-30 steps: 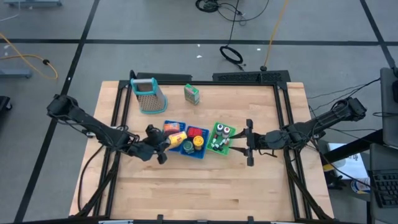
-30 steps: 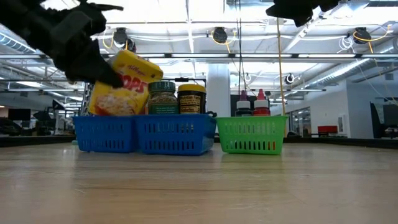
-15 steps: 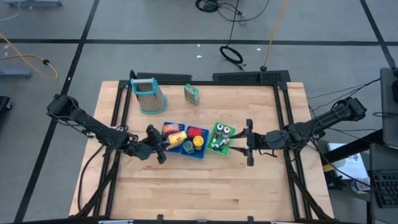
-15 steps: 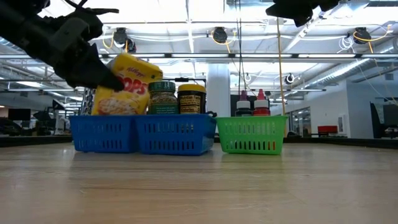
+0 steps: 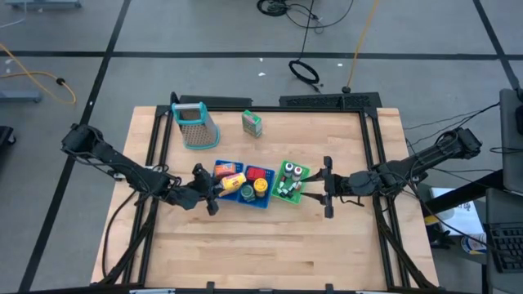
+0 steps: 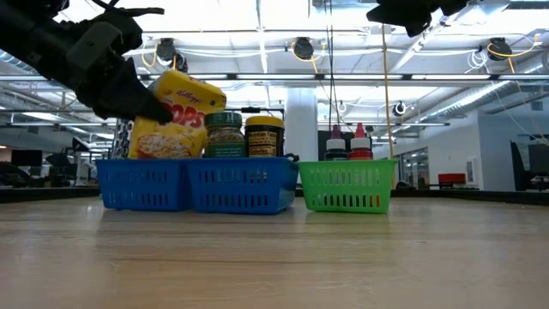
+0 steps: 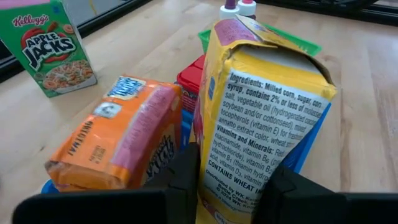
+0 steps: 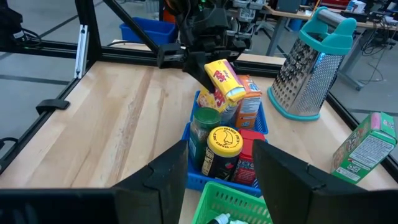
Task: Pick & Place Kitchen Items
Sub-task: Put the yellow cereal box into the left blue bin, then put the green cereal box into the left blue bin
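Note:
The yellow box (image 5: 234, 180) stands tilted over the left part of the blue tray (image 5: 255, 204), with my left gripper (image 5: 212, 190) shut on it. In the low view the yellow box (image 6: 176, 116) rises above the tray's wall (image 6: 197, 184). An orange packet (image 7: 118, 140) and a red can (image 7: 189, 84) lie beside it, and two jars (image 8: 214, 140) stand in the same tray. The green tray (image 5: 290, 181) holds small bottles. A green carton (image 5: 252, 123) stands on the table farther back. My right gripper (image 8: 221, 180) hangs open, raised, just right of the green tray. My left gripper pinches the yellow box near its lower end (image 7: 239, 186), one finger (image 7: 186, 180) on each wide face, the narrow printed side toward the wrist. It comes from the table's left, slanting a little downward. The box leans with its torn top end up; the tray wall hides its lower end.
A metal grater with a teal handle (image 5: 196, 124) stands at the back left of the table. Black frame rails (image 5: 151, 139) run along the table's left and right sides. Bare wood (image 5: 261, 245) lies in front of the trays.
My left gripper has tipped a little while staying in place, and the yellow box in it has shifted slightly with it, still leaning over the blue tray.

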